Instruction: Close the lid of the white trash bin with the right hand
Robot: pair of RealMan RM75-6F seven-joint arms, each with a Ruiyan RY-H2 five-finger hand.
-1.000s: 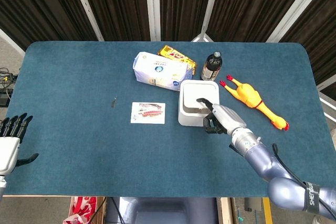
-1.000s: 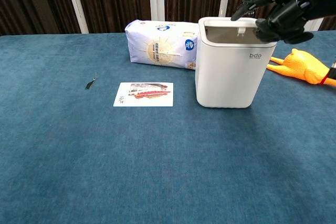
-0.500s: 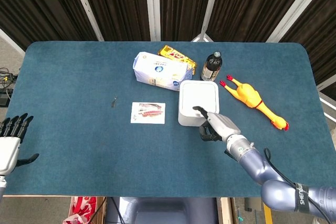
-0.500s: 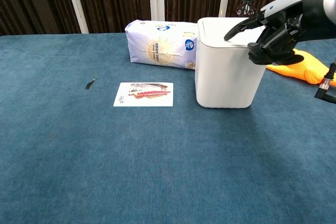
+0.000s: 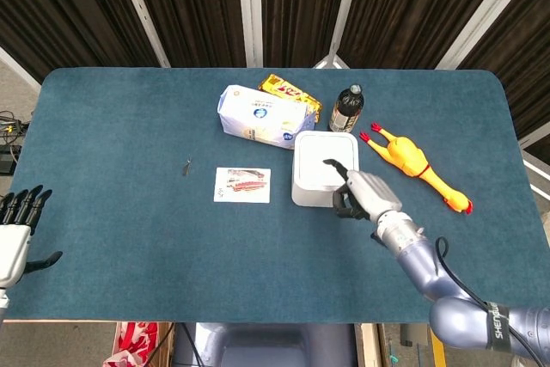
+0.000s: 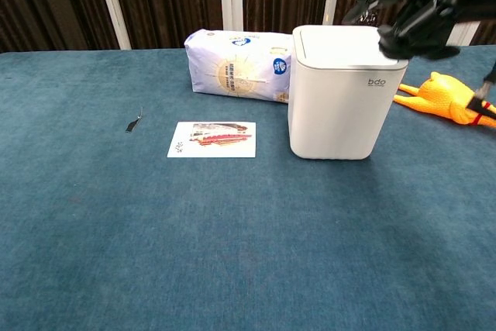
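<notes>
Lid of the white trash bin is now lying flat and flush on the body, where a second ago it was still sunk open inside the rim. I am lifting my right hand again: half a second ago it was pushing down low against the front right corner of the top, and now it is hovering above that corner, with one finger stretched out over the lid and the others curled loosely in, gripping nothing. From the chest view I cannot tell whether the lowest fingers are still brushing the rim.

In the head view the bin is standing upright a little right of the bench's middle, nearer the far edge than the near one, and my right hand is sitting just off its near right corner, the outstretched finger reaching over the lid.

My left hand is resting off the near left corner of the bench, fingers spread and empty, unmoved.

Beside the bin, toward the far edge, a pale tissue pack and a dark bottle are standing near it. A rubber chicken is lying toward the right edge, and a printed card is lying flat on the bin's left.
</notes>
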